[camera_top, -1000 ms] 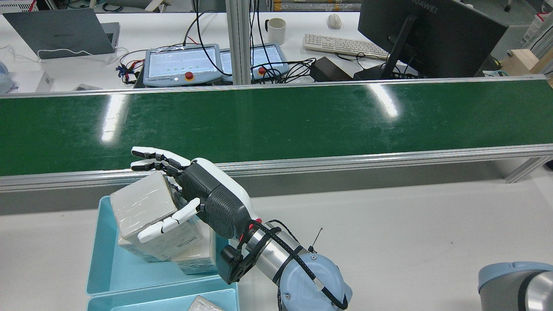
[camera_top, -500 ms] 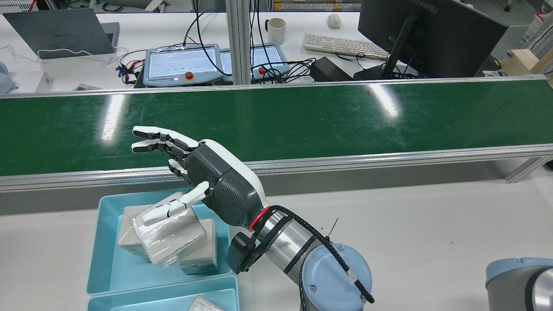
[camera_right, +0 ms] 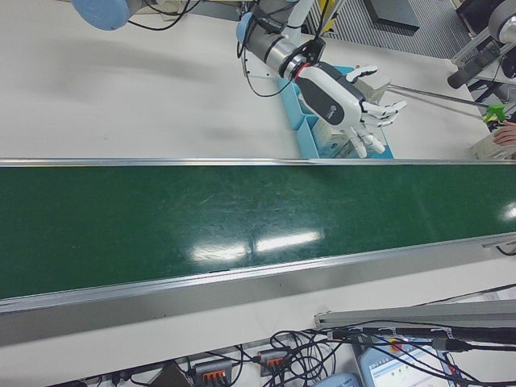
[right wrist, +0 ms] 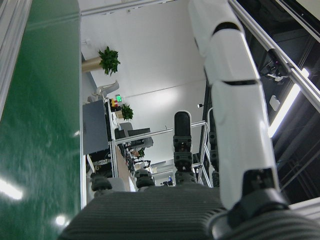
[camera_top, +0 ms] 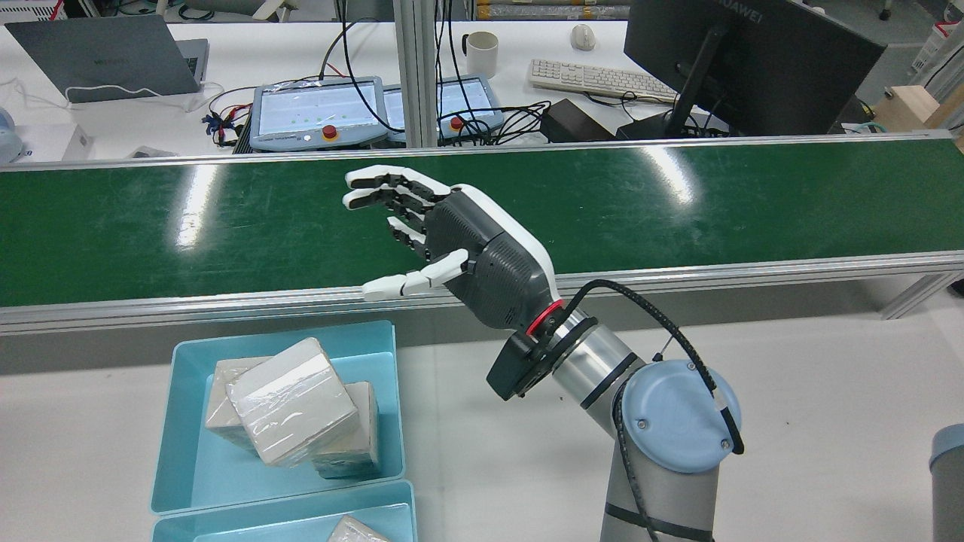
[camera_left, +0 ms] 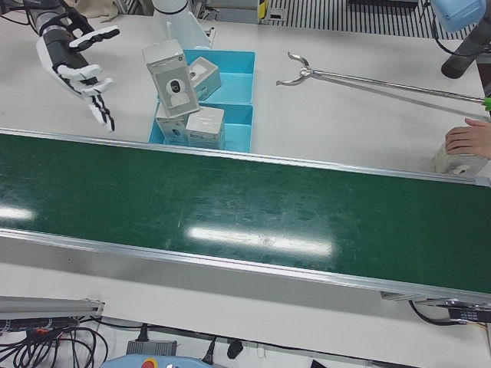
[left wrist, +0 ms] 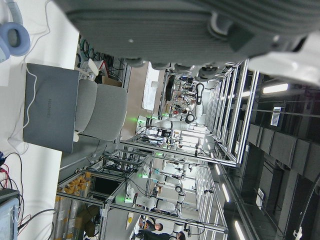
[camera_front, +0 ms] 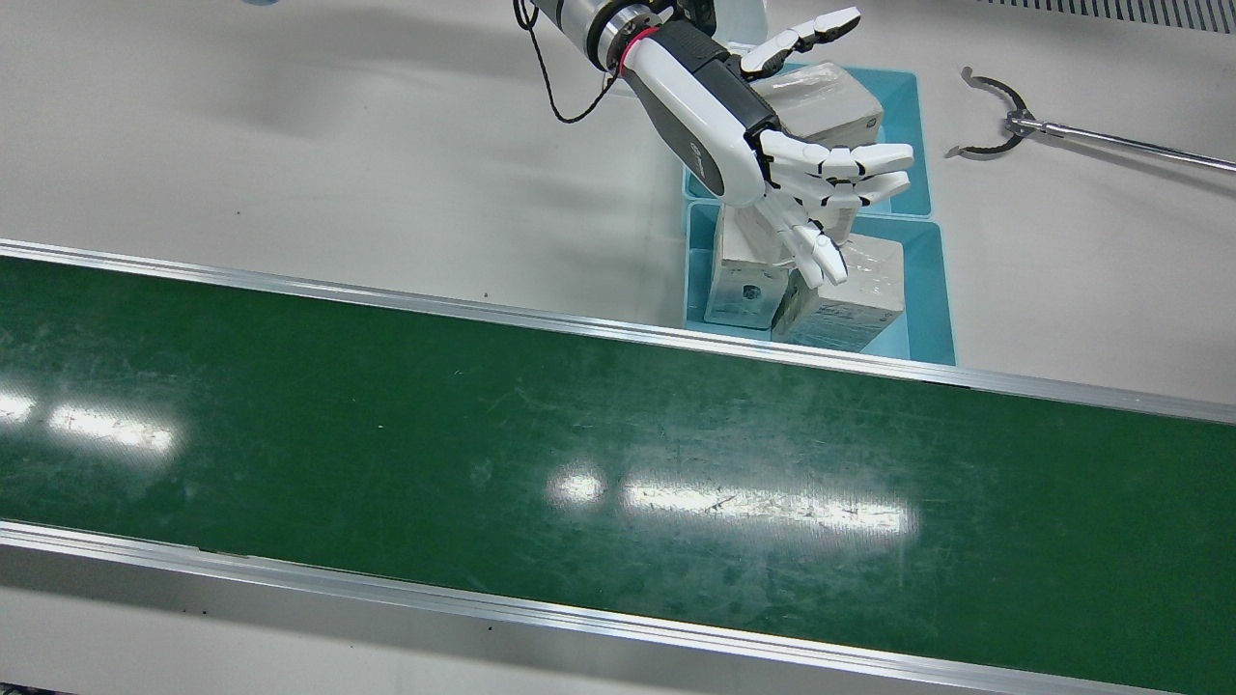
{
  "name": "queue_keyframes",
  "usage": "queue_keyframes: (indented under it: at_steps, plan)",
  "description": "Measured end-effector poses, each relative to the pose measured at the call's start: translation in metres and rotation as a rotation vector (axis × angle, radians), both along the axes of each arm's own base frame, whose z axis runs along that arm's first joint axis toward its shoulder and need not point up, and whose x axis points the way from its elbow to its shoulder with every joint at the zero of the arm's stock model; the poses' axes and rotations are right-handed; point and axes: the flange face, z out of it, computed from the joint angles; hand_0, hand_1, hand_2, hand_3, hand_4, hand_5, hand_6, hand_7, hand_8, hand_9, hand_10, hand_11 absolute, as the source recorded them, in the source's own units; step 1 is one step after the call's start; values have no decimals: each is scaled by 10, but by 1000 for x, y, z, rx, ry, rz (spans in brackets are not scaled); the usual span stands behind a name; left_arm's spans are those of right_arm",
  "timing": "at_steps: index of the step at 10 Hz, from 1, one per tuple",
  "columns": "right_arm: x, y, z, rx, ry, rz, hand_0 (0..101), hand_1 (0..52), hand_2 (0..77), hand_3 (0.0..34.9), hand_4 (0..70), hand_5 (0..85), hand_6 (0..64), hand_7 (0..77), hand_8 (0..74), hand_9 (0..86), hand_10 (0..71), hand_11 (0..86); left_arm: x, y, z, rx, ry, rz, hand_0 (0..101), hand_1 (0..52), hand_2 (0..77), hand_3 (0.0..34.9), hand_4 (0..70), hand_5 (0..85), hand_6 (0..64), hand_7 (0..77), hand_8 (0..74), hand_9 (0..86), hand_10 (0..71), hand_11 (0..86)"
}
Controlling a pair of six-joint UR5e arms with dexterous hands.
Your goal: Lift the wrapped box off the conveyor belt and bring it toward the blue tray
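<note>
The wrapped box (camera_top: 290,410) lies tilted on top of two other boxes in the blue tray (camera_top: 181,421), free of any hand. It also shows in the front view (camera_front: 855,290) and the left-front view (camera_left: 170,77). My right hand (camera_top: 452,241) is open and empty, fingers spread, raised over the near edge of the green conveyor belt (camera_top: 640,203), up and to the right of the tray. It also shows in the front view (camera_front: 772,154) and the left-front view (camera_left: 77,61). My left hand is out of the rear view.
A second blue tray (camera_top: 226,523) with a box adjoins the first. A long reach-grabber tool (camera_front: 1004,121) lies on the table beside the trays. A person's hand rests on a box (camera_left: 468,146) at the belt's end. Teach pendants (camera_top: 316,113) stand beyond the belt.
My right hand let go of the wrapped box, which settled on the boxes in the tray. The hand then rose and moved right, up over the belt's edge.
</note>
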Motion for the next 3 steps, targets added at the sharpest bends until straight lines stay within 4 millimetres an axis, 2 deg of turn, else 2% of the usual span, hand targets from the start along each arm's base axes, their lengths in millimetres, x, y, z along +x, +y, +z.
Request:
queue_keyframes:
  at_steps: [1,2,3]
  plan:
    - [14,-12,22,-29,6,11,540,229,175,199,240,333,120,360,0,104,38,16,0,0,0,0,0,0,0,0,11,0,0,11,0,5,5,0,5,0]
    - [28,-23,38,-50,12,23,540,229,175,199,240,333,120,360,0,104,38,16,0,0,0,0,0,0,0,0,11,0,0,5,0,5,5,0,5,0]
    - [42,-34,47,-59,18,37,542,207,180,165,251,371,147,382,33,93,54,120,0,0,0,0,0,0,0,0,11,0,0,5,0,5,5,0,5,0]
